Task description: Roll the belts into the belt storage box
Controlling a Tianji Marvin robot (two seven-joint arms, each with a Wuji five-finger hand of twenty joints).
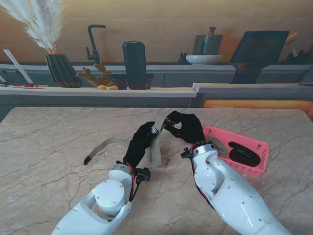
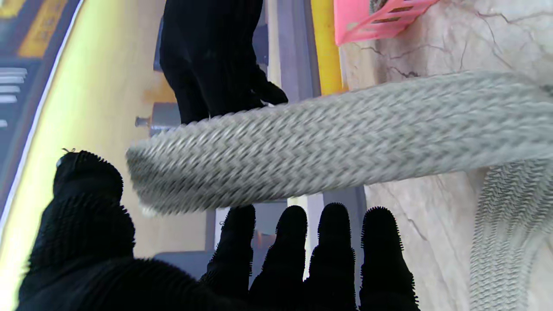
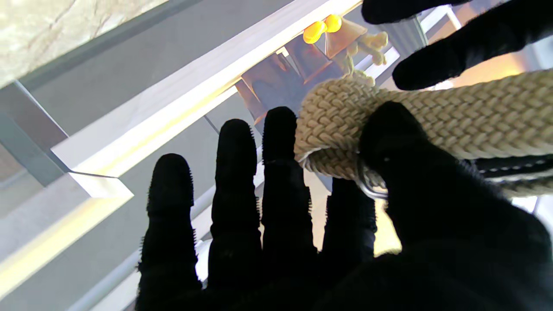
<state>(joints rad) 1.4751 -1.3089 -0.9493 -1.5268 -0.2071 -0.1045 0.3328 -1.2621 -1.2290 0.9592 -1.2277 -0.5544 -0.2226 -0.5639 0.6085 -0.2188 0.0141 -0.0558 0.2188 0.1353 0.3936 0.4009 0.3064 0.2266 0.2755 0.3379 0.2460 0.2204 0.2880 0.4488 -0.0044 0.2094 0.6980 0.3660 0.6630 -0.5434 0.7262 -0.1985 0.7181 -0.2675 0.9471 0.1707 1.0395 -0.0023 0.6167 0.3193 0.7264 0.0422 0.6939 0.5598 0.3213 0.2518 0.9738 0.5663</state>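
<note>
While two rolled belts (image 1: pixel 240 152) sit in the pink storage box (image 1: pixel 261 147), the right hand (image 1: pixel 185 126) pinches one woven belt (image 1: pixel 155 147); the left hand (image 1: pixel 141 142) is spread beside it, grasping nothing.

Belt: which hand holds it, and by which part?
The right hand pinches the belt at its buckle end, thumb on the weave. The left hand is open beside the strap, not gripping it.

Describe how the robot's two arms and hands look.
Both arms are glossy white rounded shells, left arm, right arm. Red and black cables show at each wrist. The left hand and right hand wear black gloves with fine nubbed texture on the fingers.
</note>
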